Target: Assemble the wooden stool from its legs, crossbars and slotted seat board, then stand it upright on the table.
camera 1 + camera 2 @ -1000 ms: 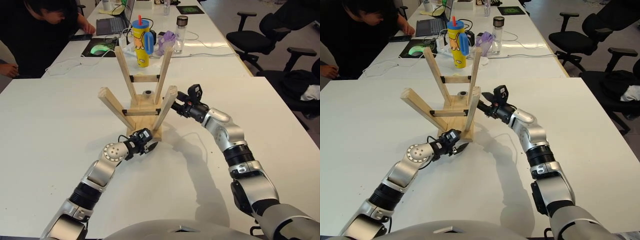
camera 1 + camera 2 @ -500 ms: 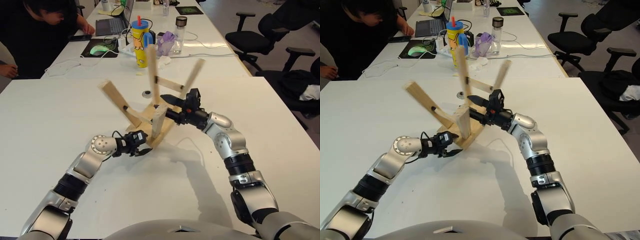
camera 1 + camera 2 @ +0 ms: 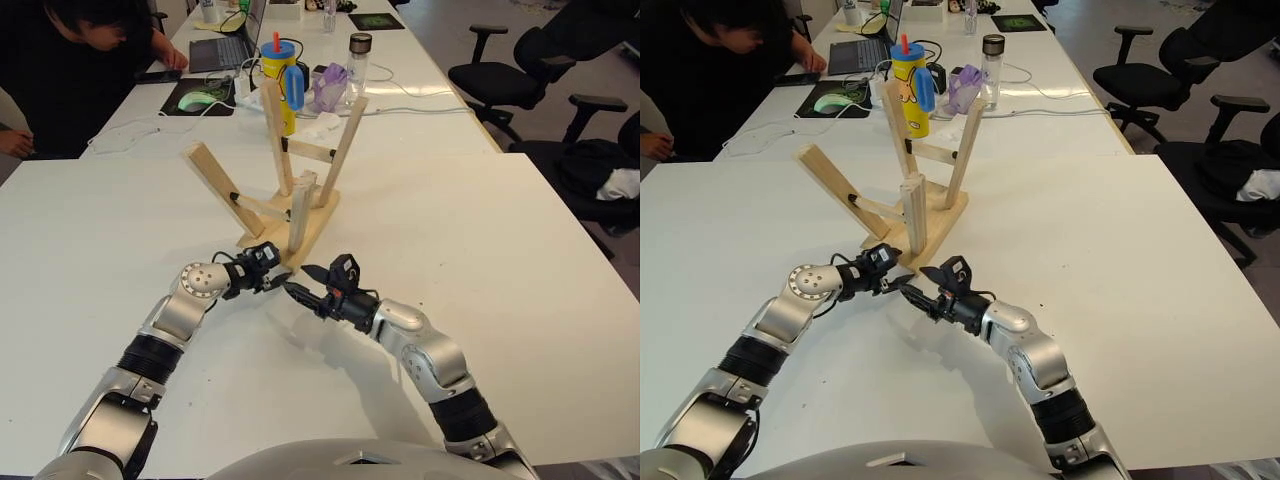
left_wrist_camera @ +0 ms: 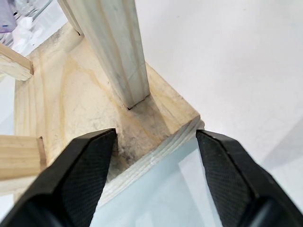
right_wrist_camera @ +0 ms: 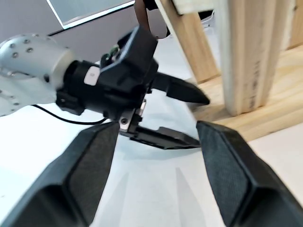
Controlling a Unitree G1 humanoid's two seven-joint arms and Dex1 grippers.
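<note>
We judge the stool (image 3: pixel 290 190) assembled, legs-up on its seat board (image 4: pixel 61 118), upper centre on the tabletop (image 3: pixel 500 230); only the flip is left. Our left hand (image 3: pixel 272 281) straddles the board's near corner, fingers apart; our right hand (image 3: pixel 300 285), also apart, hovers beside it. Next: clamp, then tip upright. We count four legs (image 3: pixel 343 135), two visible crossbars (image 3: pixel 310 151), one board.

Right claw (image 5: pixel 156 170) spread wide; left claw (image 5: pixel 201 120) open beside stool (image 5: pixel 246 61) seat corner

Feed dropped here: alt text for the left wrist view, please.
The left gripper, black fingers open, sits astride a corner of the wooden seat board, where a leg stands in it. White table lies beyond.
</note>
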